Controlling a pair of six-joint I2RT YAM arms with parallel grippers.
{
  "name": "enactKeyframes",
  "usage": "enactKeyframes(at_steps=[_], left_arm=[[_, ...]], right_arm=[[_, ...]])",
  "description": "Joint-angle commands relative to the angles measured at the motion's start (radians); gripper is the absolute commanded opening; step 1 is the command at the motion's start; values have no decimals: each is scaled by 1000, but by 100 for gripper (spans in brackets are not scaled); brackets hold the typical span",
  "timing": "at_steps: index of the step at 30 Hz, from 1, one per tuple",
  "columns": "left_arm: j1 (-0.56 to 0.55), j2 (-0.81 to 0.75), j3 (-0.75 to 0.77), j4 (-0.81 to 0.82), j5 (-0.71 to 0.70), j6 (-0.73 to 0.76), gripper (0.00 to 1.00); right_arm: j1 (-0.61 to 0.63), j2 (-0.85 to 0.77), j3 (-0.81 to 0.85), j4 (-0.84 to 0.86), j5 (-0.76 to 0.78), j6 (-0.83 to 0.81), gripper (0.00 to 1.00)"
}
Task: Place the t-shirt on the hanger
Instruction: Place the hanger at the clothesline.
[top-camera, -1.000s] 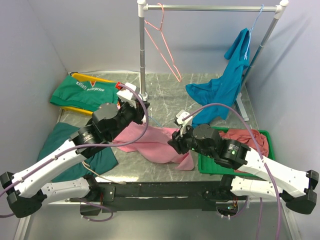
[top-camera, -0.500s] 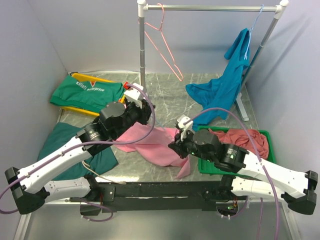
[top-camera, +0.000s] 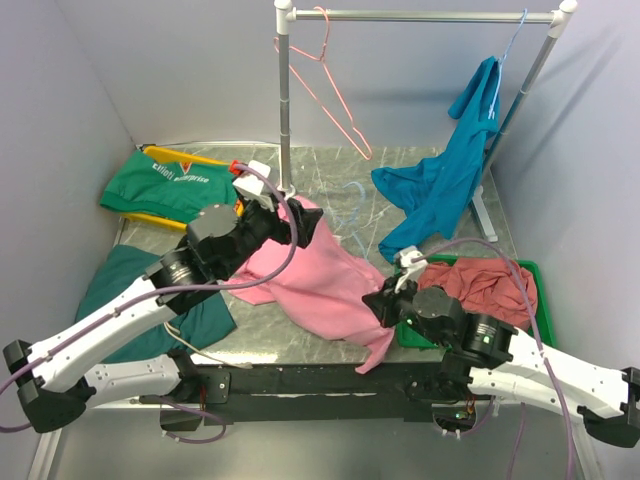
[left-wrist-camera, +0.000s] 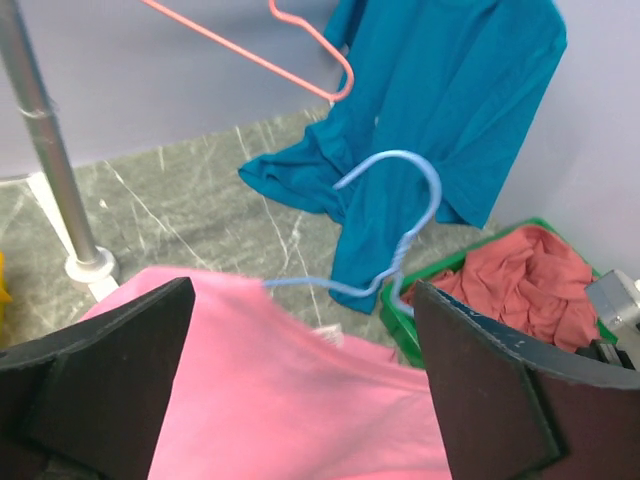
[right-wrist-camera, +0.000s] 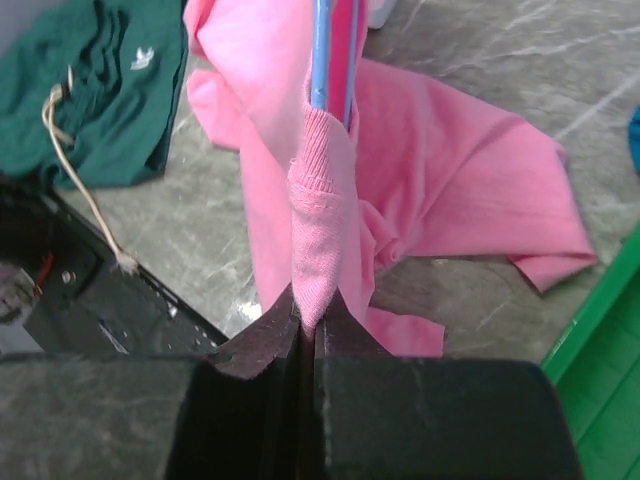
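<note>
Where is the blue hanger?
Top view, middle of the table: the blue hanger pokes its hook out of the pink t-shirt, left of the teal shirt.

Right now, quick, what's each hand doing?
Left hand: open wide, the t-shirt lying in the gap.
Right hand: closed, pinching a ribbed edge of the t-shirt.

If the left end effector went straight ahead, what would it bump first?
The left end effector would probably meet the t-shirt right in front, then the hanger hook; depth is unclear.
</note>
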Motion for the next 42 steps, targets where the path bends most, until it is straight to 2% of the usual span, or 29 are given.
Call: enactKeyframes(at_steps=[1, 4, 8, 12, 16, 18, 19, 22, 32, 39, 42], left_arm=[[-2, -64, 27, 66, -41, -7, 98], [-2, -75, 42, 49, -55, -10, 99], [-2, -99, 48, 44, -58, -21, 99], [-2, -130, 53, 41, -55, -33, 99], [-2, -147, 58, 30, -42, -46, 99], [-2, -155, 59, 23, -38, -49, 99], [-2, -158, 61, 20, -36, -52, 98], [-2, -175, 58, 10, -35, -55, 98], [-2, -204, 61, -10, -32, -40, 98], [-2, -198, 84, -16, -18, -18, 98], [-3, -196, 96, -16, -15, -6, 98]], right_arm=[[6, -81, -13, -12, 133, 113, 0], [5, -97, 6, -94, 213, 174, 0], [6, -71, 119, -213, 326, 257, 0], [5, 30, 242, -309, 454, 326, 0], [-41, 159, 404, -335, 554, 303, 0], [-108, 241, 457, -313, 517, 230, 0], [-216, 262, 483, -247, 411, 192, 0], [-347, 325, 542, -143, 304, 93, 0], [-601, 529, 857, -119, 163, -36, 0], [-696, 650, 1079, -141, 78, -99, 0], [-740, 698, 1145, -159, -3, -114, 0]])
